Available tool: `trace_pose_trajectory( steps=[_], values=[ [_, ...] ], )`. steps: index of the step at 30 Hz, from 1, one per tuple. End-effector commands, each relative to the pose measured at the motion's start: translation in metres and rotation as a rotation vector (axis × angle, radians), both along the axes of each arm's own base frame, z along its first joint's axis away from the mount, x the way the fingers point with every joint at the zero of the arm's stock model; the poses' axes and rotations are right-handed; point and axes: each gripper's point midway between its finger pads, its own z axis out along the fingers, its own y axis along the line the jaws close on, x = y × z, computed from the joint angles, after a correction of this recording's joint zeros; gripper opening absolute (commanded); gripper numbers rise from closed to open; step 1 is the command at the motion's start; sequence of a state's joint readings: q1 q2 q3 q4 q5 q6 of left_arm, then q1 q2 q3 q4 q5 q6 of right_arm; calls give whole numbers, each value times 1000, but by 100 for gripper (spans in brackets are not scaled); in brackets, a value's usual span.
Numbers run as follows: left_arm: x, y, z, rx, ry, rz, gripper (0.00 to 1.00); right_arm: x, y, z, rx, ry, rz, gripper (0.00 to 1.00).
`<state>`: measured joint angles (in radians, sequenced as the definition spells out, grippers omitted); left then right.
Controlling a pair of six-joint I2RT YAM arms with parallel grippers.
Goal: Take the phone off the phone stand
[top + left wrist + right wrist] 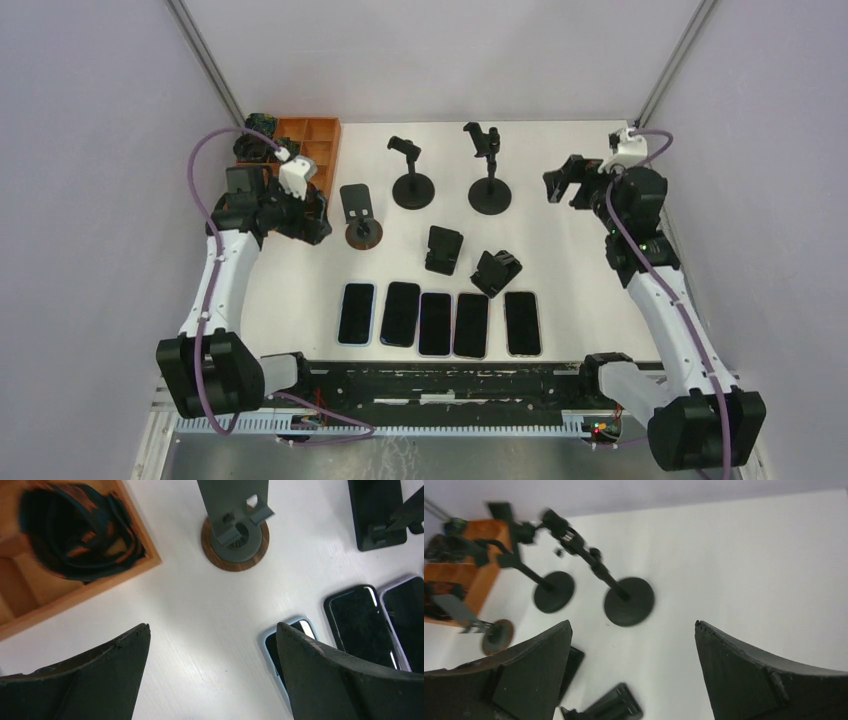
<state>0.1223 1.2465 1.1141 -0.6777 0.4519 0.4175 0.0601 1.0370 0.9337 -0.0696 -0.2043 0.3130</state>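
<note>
A white counter (580, 260) is seen from above, with two robot arms mounted at its near edge. Five phones (435, 324) are laid flat, screens up, side by side in a row near the front of the counter, between the two arms. Every phone in view is resting on the counter rather than on a stand.

Just behind the row, two small black folding stands (443, 248) are set close together. Further back, two black pole stands (490, 190) with round bases are placed side by side. To their left a grey stand (361, 216) is set upright on a round wooden base. An orange wooden tray (318, 140) is placed at the far left corner, and black straps (75, 535) are bundled in one of its compartments.

The left tool (312, 222) is held above the counter, just left of the grey stand. Its fingers are spread wide and nothing is grasped. The right tool (560, 183) is held at the far right, beside the pole stands and well apart from the phones. It too is released, with nothing held between its fingers.
</note>
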Motion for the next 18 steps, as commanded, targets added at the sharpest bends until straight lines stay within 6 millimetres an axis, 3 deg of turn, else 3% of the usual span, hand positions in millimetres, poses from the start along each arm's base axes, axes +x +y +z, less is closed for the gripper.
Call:
trace_pose_trajectory(
  steps=[1, 3, 5, 9, 15, 18],
  values=[
    [-2, -13, -29, -45, -56, -54, 100, -20, -59, -62, -125, 95, -293, 98],
    [-1, -17, -43, -81, -75, -52, 100, -33, -76, -84, -149, 82, -383, 98],
    [4, -21, -54, -113, -102, -40, 100, -42, -92, -92, -134, 27, -482, 98],
    [17, -21, -73, -161, -158, 6, 100, -62, -107, -120, -134, -72, -568, 98],
    [41, -14, -86, -165, -271, 55, 100, -90, -138, -178, -241, -6, -716, 98],
    [49, -10, -98, -171, -270, 94, 100, -102, -147, -195, -287, -20, -752, 98]
  ],
)
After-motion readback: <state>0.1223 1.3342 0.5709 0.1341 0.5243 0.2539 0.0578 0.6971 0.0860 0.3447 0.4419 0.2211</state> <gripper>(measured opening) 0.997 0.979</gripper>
